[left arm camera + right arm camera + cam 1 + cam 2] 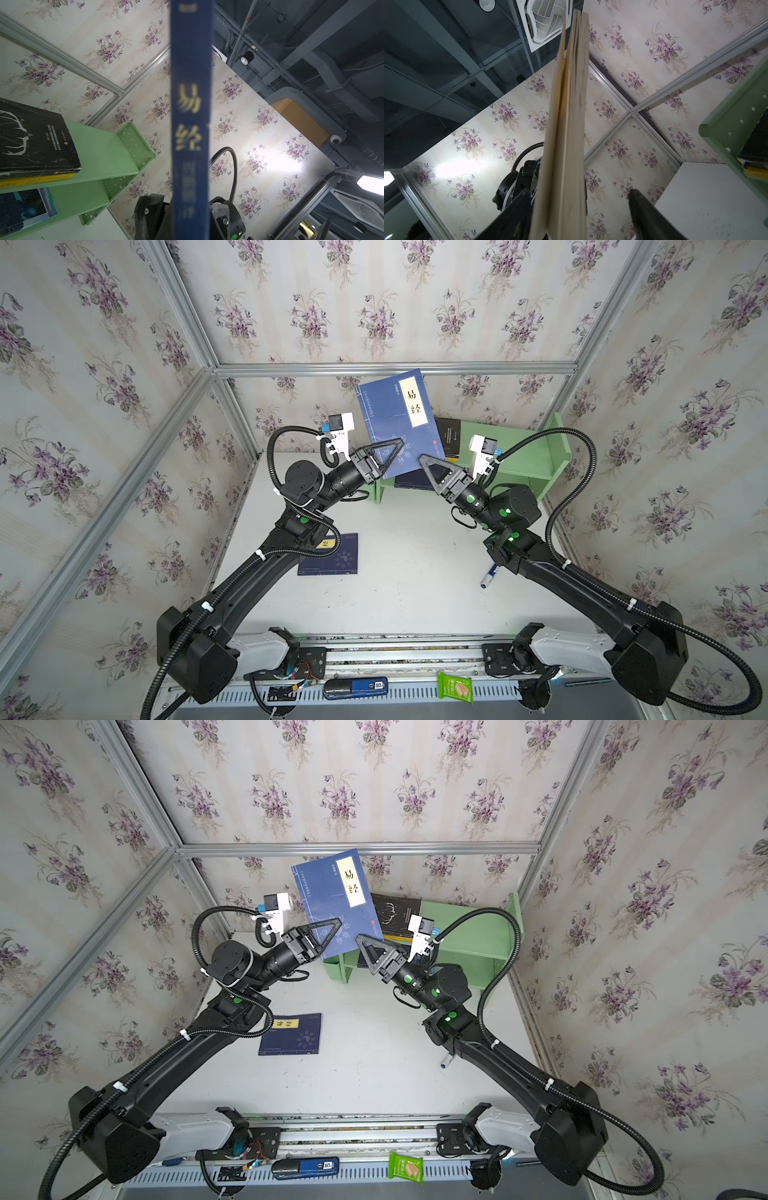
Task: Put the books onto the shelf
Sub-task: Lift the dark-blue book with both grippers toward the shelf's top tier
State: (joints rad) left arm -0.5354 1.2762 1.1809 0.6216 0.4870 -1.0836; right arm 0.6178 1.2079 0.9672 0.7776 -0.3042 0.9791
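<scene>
We count five books in view. Navy book one (392, 414) is up in the air, upright and tilted, over the left end of the green shelf (528, 456). The left gripper (395, 445) is clamped on its lower spine side; in the left wrist view the spine (191, 104) runs straight out of the shut jaws. The right gripper (422, 459) sits at the same book's lower page-edge corner. In the right wrist view its jaws straddle the pages (566, 124): one finger (512, 214) is against them and the other finger (648, 212) stands clear, so we read that gripper as apart, not gripping. Navy book two (332, 558) lies flat on the white table (415, 593), partly under the left arm. On the shelf's top tier we see a stack of two, a black book (31, 135) on a yellow book (37, 180). One magazine (25, 207) lies on the lower tier. We cannot make out a sixth book. One marker pen (488, 576) lies on the table beside the right arm. There is one shelf, with two tiers.
</scene>
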